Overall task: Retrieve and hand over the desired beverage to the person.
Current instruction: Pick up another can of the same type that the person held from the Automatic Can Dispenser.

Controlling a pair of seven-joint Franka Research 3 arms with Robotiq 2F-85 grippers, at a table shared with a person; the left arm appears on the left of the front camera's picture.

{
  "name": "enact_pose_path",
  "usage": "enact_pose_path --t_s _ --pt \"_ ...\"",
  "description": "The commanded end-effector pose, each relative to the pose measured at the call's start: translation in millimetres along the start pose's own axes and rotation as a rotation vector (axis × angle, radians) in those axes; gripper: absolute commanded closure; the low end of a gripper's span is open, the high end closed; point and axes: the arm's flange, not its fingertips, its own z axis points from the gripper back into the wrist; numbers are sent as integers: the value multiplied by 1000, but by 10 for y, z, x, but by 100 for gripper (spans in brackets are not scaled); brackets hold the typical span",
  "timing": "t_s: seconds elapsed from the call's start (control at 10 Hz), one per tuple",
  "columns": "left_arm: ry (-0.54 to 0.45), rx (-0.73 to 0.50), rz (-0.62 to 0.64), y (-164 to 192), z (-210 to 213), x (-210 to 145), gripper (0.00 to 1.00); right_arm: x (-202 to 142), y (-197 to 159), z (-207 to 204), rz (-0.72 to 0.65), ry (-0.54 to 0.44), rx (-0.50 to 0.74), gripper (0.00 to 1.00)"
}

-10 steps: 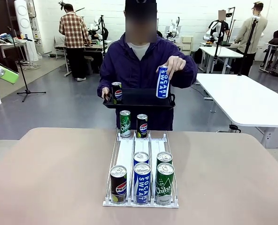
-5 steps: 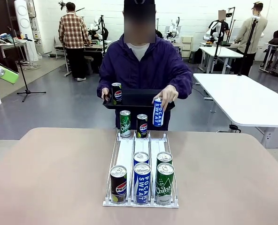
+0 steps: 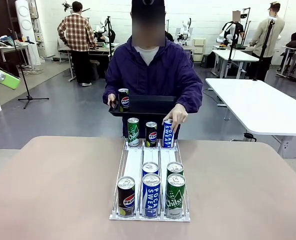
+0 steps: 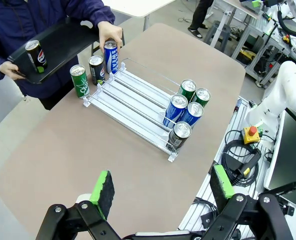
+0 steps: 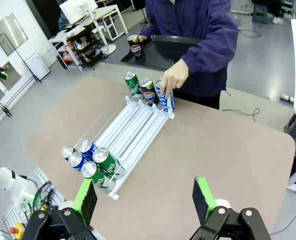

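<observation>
Idling pre-pick, hovering left end effector [image 4: 162,186] and right end effector [image 5: 145,196] wide open and empty over table's [image 3: 53,185] near side, watching person's hand [image 3: 175,116] gripping blue can [image 3: 168,135] at rack's [image 3: 134,165] far end, not yet picking or handing over anything.

Glossy printed metal drink cans [image 3: 151,195] gleam in a white plastic lane rack [image 3: 134,162] on a smooth, matt beige tabletop [image 3: 53,185]; the person's dark purple cloth jacket [image 3: 153,75] (faintly sheened) backs a smooth black plastic tray [image 3: 148,105].
</observation>
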Motion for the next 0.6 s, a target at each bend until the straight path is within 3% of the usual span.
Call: enact_pose_path --t_s 0.0,0.5 --pt "3 -6 1 -4 -8 -3 0 14 -5 -27 7 -6 30 0" --pt "3 -6 1 -4 -8 -3 0 14 -5 -27 7 -6 30 0"
